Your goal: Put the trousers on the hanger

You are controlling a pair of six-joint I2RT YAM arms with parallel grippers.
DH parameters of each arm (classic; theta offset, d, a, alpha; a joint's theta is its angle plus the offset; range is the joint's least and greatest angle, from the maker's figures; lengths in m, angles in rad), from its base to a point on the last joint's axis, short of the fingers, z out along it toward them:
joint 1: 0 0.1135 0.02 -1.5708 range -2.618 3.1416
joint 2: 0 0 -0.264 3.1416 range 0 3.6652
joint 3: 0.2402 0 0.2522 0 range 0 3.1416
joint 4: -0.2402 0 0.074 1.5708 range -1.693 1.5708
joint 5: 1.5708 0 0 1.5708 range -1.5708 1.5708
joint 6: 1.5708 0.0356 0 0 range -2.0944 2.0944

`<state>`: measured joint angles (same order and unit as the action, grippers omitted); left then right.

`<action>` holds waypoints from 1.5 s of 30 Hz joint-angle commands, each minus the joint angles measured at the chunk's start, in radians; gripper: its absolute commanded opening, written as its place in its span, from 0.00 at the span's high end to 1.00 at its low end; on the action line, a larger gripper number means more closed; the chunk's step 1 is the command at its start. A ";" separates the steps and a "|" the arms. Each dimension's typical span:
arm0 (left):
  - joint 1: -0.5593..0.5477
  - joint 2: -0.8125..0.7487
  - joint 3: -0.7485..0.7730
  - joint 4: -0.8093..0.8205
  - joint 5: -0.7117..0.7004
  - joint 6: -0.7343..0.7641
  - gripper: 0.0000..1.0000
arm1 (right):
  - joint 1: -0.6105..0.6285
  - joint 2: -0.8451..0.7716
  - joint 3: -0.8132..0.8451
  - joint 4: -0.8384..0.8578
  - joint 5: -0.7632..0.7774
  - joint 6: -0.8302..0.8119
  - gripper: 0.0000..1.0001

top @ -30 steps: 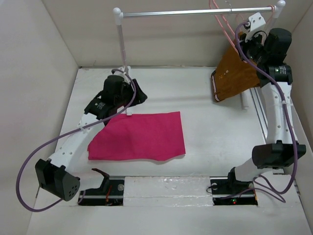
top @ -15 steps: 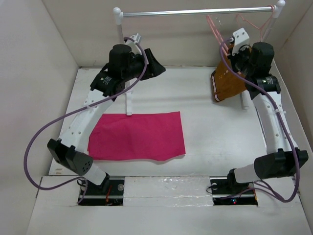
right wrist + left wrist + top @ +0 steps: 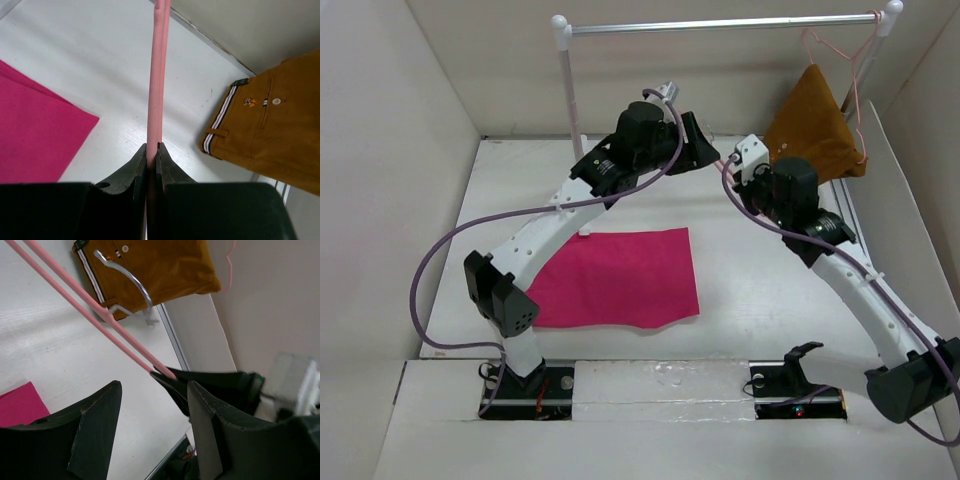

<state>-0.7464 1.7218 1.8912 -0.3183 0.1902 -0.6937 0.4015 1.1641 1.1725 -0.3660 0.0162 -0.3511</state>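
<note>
Midair, right tool clamps thin pale-pink hanger; left tool gapes wide beside it; flat magenta cloth trousers lie below, nearer the left arm.

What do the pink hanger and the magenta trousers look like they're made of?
The hanger: likely plastic or coated wire, judging by its thin, smooth, evenly pale pink rods. The trousers: soft plain cloth, matte, lying flat with no sheen.

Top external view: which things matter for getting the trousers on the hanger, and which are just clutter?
Job:
magenta trousers
pink hanger, clamped in right gripper

Lying about:
mustard-brown garment
silver rail
</note>
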 commanded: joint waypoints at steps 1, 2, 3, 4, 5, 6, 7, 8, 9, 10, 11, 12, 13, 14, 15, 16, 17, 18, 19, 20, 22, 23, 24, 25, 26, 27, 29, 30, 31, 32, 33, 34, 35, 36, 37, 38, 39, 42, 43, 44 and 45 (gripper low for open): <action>-0.002 0.028 0.008 0.058 -0.046 -0.058 0.49 | 0.031 -0.060 -0.016 0.091 0.077 0.049 1.00; -0.011 0.035 -0.001 0.064 -0.060 -0.067 0.50 | 0.045 -0.069 -0.022 0.085 0.082 0.050 1.00; -0.011 0.048 -0.003 0.068 -0.064 -0.073 0.50 | 0.054 -0.073 -0.031 0.085 0.083 0.054 1.00; -0.011 0.056 -0.001 0.068 -0.067 -0.079 0.50 | 0.054 -0.079 -0.037 0.085 0.093 0.061 1.00; -0.011 0.065 0.011 0.053 -0.074 -0.096 0.51 | 0.065 -0.092 -0.043 0.091 0.096 0.067 1.00; -0.021 0.084 0.016 0.047 -0.081 -0.104 0.52 | 0.075 -0.098 -0.056 0.096 0.097 0.070 1.00; -0.021 0.090 0.016 0.047 -0.089 -0.112 0.53 | 0.076 -0.104 -0.059 0.101 0.100 0.077 1.00; -0.021 0.093 0.009 0.057 -0.093 -0.118 0.53 | 0.088 -0.110 -0.062 0.108 0.102 0.080 1.00; -0.021 0.099 0.006 0.061 -0.094 -0.133 0.53 | 0.100 -0.113 -0.063 0.108 0.099 0.080 1.00; -0.021 0.102 0.003 0.068 -0.094 -0.136 0.53 | 0.100 -0.112 -0.059 0.107 0.099 0.080 1.00; -0.031 0.105 0.008 0.073 -0.097 -0.138 0.54 | 0.114 -0.110 -0.056 0.092 0.109 0.080 1.00; -0.031 0.111 0.011 0.070 -0.103 -0.142 0.54 | 0.123 -0.109 -0.053 0.088 0.117 0.077 1.00; -0.040 0.116 0.011 0.070 -0.103 -0.142 0.53 | 0.137 -0.109 -0.054 0.084 0.117 0.075 1.00; -0.041 0.117 0.012 0.077 -0.101 -0.144 0.54 | 0.137 -0.110 -0.056 0.085 0.119 0.077 1.00; -0.051 0.124 0.013 0.076 -0.104 -0.144 0.54 | 0.151 -0.110 -0.057 0.084 0.120 0.078 1.00; -0.065 0.125 0.013 0.074 -0.109 -0.142 0.54 | 0.166 -0.110 -0.062 0.084 0.123 0.086 1.00; -0.065 0.127 0.011 0.073 -0.119 -0.144 0.55 | 0.175 -0.110 -0.065 0.085 0.128 0.087 1.00; -0.065 0.131 0.006 0.074 -0.118 -0.145 0.60 | 0.184 -0.110 -0.066 0.085 0.136 0.092 1.00; -0.076 0.133 0.000 0.074 -0.120 -0.150 0.62 | 0.209 -0.106 -0.066 0.081 0.143 0.096 1.00; -0.076 0.133 -0.012 0.077 -0.118 -0.155 0.64 | 0.223 -0.106 -0.065 0.069 0.172 0.097 1.00; -0.076 0.131 -0.029 0.082 -0.121 -0.161 0.69 | 0.267 -0.107 -0.063 0.050 0.226 0.089 1.00; -0.076 0.130 -0.043 0.084 -0.124 -0.164 0.74 | 0.279 -0.109 -0.063 0.039 0.243 0.090 1.00; -0.076 0.128 -0.049 0.084 -0.124 -0.164 0.80 | 0.292 -0.107 -0.063 0.032 0.257 0.096 1.00; -0.076 0.127 -0.064 0.082 -0.129 -0.173 0.86 | 0.312 -0.107 -0.066 0.018 0.284 0.101 1.00; -0.076 0.119 -0.075 0.085 -0.130 -0.178 0.96 | 0.312 -0.107 -0.070 0.007 0.297 0.106 1.00; -0.076 0.114 -0.087 0.090 -0.129 -0.181 1.00 | 0.329 -0.109 -0.073 -0.002 0.306 0.121 1.00; -0.076 0.104 -0.115 0.099 -0.129 -0.185 1.00 | 0.359 -0.113 -0.082 -0.027 0.347 0.132 0.90; -0.076 0.099 -0.127 0.099 -0.126 -0.187 1.00 | 0.368 -0.118 -0.086 -0.031 0.355 0.142 0.82; -0.076 0.098 -0.136 0.102 -0.123 -0.187 1.00 | 0.369 -0.122 -0.088 -0.054 0.360 0.153 0.72; -0.076 0.084 -0.170 0.110 -0.118 -0.194 1.00 | 0.378 -0.136 -0.086 -0.076 0.347 0.162 0.50; -0.085 0.072 -0.199 0.123 -0.109 -0.201 1.00 | 0.378 -0.147 -0.077 -0.096 0.331 0.172 0.43; -0.085 0.059 -0.231 0.169 -0.088 -0.208 1.00 | 0.369 -0.159 -0.070 -0.140 0.274 0.173 0.36; -0.085 0.033 -0.303 0.195 -0.075 -0.219 1.00 | 0.359 -0.170 -0.062 -0.163 0.233 0.172 0.27; -0.085 0.018 -0.338 0.220 -0.064 -0.237 1.00 | 0.334 -0.197 -0.057 -0.183 0.193 0.164 0.23; -0.085 0.004 -0.409 0.260 -0.046 -0.245 1.00 | 0.315 -0.213 -0.045 -0.229 0.106 0.159 0.20; -0.094 -0.020 -0.438 0.278 -0.044 -0.253 1.00 | 0.297 -0.225 -0.040 -0.252 0.058 0.152 0.16; -0.094 -0.033 -0.467 0.292 -0.044 -0.268 1.00 | 0.275 -0.251 -0.036 -0.273 0.018 0.146 0.15; -0.103 -0.086 -0.590 0.390 -0.032 -0.291 1.00 | 0.197 -0.287 -0.051 -0.321 -0.126 0.143 0.17; -0.103 -0.097 -0.621 0.439 -0.028 -0.311 1.00 | 0.160 -0.305 -0.065 -0.312 -0.192 0.144 0.21; -0.103 -0.117 -0.673 0.456 -0.028 -0.323 1.00 | 0.145 -0.311 -0.106 -0.294 -0.228 0.149 0.36; -0.113 -0.126 -0.694 0.467 -0.038 -0.334 1.00 | 0.129 -0.316 -0.131 -0.272 -0.263 0.167 0.49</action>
<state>-0.8459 1.7107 1.2442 -0.0311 0.1379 -0.9794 0.5674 0.8635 1.0767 -0.6376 -0.0547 -0.2058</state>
